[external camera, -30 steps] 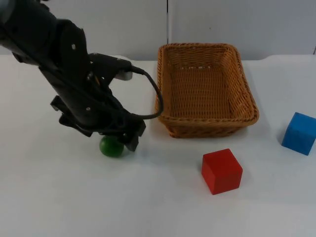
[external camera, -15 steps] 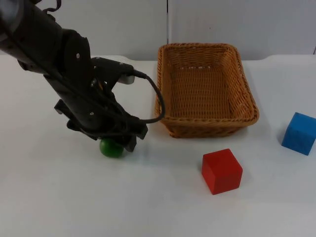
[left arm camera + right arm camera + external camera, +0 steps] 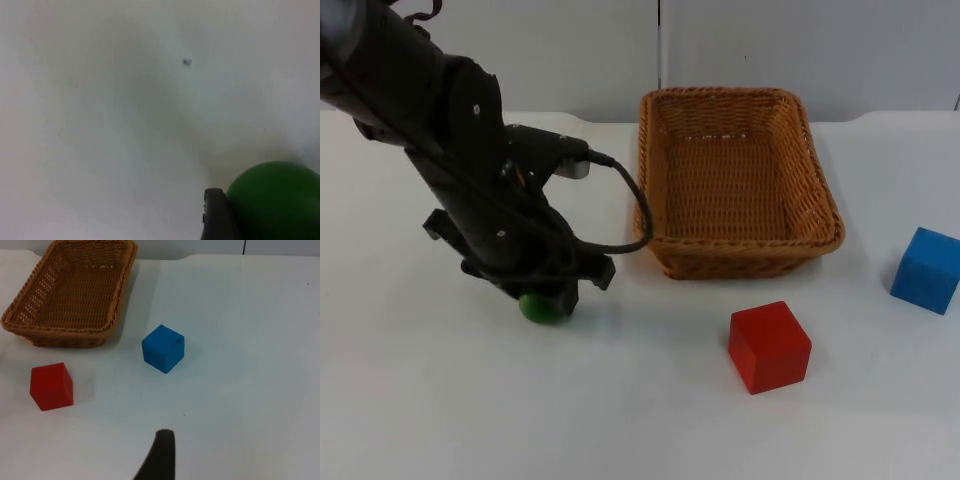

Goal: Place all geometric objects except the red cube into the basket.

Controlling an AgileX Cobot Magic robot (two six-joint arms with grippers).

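The left hand (image 3: 545,298) was low on the table (image 3: 620,410), right over the green ball (image 3: 541,307), which lay to the left of the basket (image 3: 735,180) and a little nearer the table's front edge. From the left wrist, one black fingertip (image 3: 216,215) stood just beside the ball (image 3: 275,200), seemingly touching it; I could not tell whether the hand had closed on the ball or how wide it stood. The right hand (image 3: 159,456) waited off to the right, with the blue cube (image 3: 163,348) ahead of it and much nearer to it than to the left hand. The red cube (image 3: 769,346) sat in front of the basket, which looked empty. No writing or labels could be read anywhere.
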